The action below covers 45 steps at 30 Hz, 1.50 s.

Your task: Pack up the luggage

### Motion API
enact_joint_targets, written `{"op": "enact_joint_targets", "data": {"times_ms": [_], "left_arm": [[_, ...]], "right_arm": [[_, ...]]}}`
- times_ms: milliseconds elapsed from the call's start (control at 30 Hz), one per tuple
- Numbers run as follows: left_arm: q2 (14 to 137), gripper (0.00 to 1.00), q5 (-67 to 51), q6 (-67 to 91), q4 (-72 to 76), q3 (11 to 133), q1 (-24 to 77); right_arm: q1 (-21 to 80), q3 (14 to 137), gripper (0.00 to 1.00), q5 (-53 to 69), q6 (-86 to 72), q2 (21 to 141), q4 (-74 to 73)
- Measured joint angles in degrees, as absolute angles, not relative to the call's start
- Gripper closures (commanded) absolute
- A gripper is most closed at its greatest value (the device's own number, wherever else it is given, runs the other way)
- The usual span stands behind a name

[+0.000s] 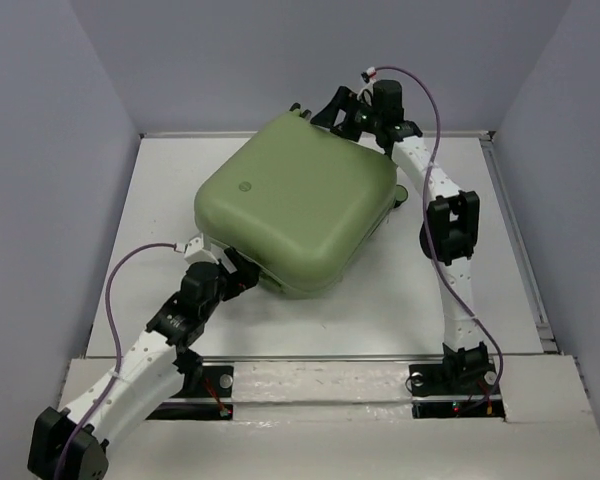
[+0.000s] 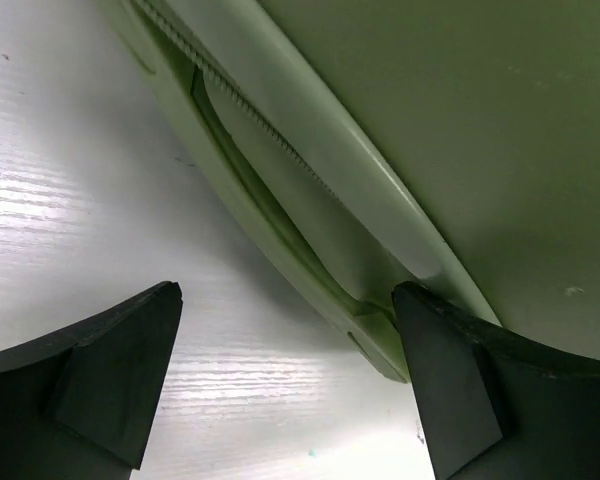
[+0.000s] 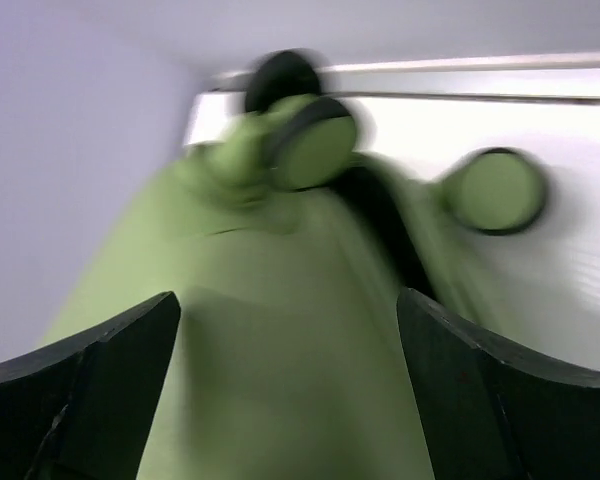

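Luggage [image 1: 295,205] closed, contents hidden — left hand [image 2: 285,296], right hand [image 3: 287,298] both wide.

Luggage [image 1: 295,200]: light-green hard shell, rounded corners. Lies flat on one broad face at table centre, a little toward 12 o'clock, turned diagonally. Upper shell sits down over lower shell; zipper teeth [image 2: 240,100] show along the seam. Small round emblem [image 1: 245,184] at 9 o'clock on the top face. Green-and-black caster wheels [image 3: 315,150] at the 1 o'clock end, blurred
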State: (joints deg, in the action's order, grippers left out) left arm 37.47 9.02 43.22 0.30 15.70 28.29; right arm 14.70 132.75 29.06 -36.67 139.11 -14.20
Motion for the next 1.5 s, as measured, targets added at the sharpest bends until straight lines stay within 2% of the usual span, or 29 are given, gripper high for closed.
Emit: {"op": "enact_joint_targets", "data": {"times_ms": [200, 300, 333, 367, 400, 433, 467, 533, 700, 767, 800, 833, 867, 933, 967, 1100, 1133, 1167, 1267, 1500], "left_arm": [[30.1, 0.02, 9.1, 41.5, -5.8, 17.2, 28.8], [28.7, 0.02, 8.4, 40.6, -6.7, 20.8, 28.8], [28.7, 0.02, 8.1, 40.1, -6.7, 21.8, 28.8], [29.2, 0.01, 7.6, 39.7, -6.7, 23.0, 28.8], [29.3, 0.01, 7.3, 39.6, -6.3, 23.5, 28.8], [29.5, 0.01, 7.1, 39.3, -5.5, 24.2, 28.8], [29.8, 0.01, 7.1, 39.1, -5.0, 24.6, 28.8], [31.2, 0.01, 7.1, 38.7, -4.3, 26.0, 28.8], [36.5, 0.01, 7.9, 36.8, -2.5, 31.7, 28.8], [37.2, 0.04, 8.3, 36.2, -2.5, 32.9, 28.8], [36.4, 0.07, 8.8, 36.0, -3.1, 32.9, 28.8], [35.4, 0.18, 9.1, 35.9, -4.0, 32.9, 28.8], [33.9, 0.24, 9.3, 35.8, -5.0, 32.9, 28.8], [31.0, 0.38, 9.3, 35.9, -6.4, 32.6, 28.8], [29.2, 0.48, 9.2, 36.1, -7.6, 32.1, 28.8], [25.2, 0.65, 4.8, 39.0, -8.5, 29.6, 28.9], [25.3, 0.76, 3.1, 39.6, -8.6, 28.9, 28.9], [25.5, 0.80, 1.2, 40.6, -8.9, 28.1, 29.0], [25.8, 0.87, -2.6, 42.2, -10.0, 25.9, 29.2], [31.0, 0.84, -7.3, 45.4, -6.7, 20.3, 34.7]], "right_arm": [[18.3, 134.3, 0.04, 34.3, -35.4, 132.5, -15.9], [17.6, 129.5, 0.19, 35.2, -32.8, 124.0, -17.0], [17.4, 128.0, 0.42, 35.2, -32.0, 121.2, -17.3], [17.2, 123.9, 0.58, 35.1, -30.4, 115.9, -17.0], [17.0, 119.3, 0.68, 34.7, -29.9, 111.5, -16.0], [16.9, 113.4, 0.88, 34.3, -28.0, 104.8, -16.4], [17.0, 109.1, 0.93, 33.3, -26.5, 100.2, -15.9], [19.1, 96.4, 0.93, 30.1, -23.7, 88.4, -12.4], [31.8, 58.2, 0.93, 28.1, -21.1, 57.1, -6.4], [32.3, 47.0, 0.93, 26.8, -21.9, 49.6, -4.8], [32.2, 44.1, 0.93, 26.4, -22.4, 48.0, -4.6], [32.1, 39.5, 0.91, 26.0, -23.0, 45.5, -4.4], [32.1, 34.7, 0.89, 25.4, -23.8, 43.3, -3.9], [32.1, 30.3, 0.81, 24.8, -24.5, 42.7, -3.7], [32.3, 28.0, 0.74, 24.4, -24.8, 43.1, -3.8], [32.9, 24.9, 0.63, 22.6, -24.8, 46.8, -1.2], [33.1, 24.4, 0.60, 22.0, -24.4, 47.9, 0.4], [33.2, 24.0, 0.59, 21.8, -24.2, 48.9, 1.3], [33.4, 23.1, 0.56, 21.5, -23.1, 51.9, 5.4], [34.7, 21.4, 0.53, 22.2, -21.0, 61.7, 18.4]]}}
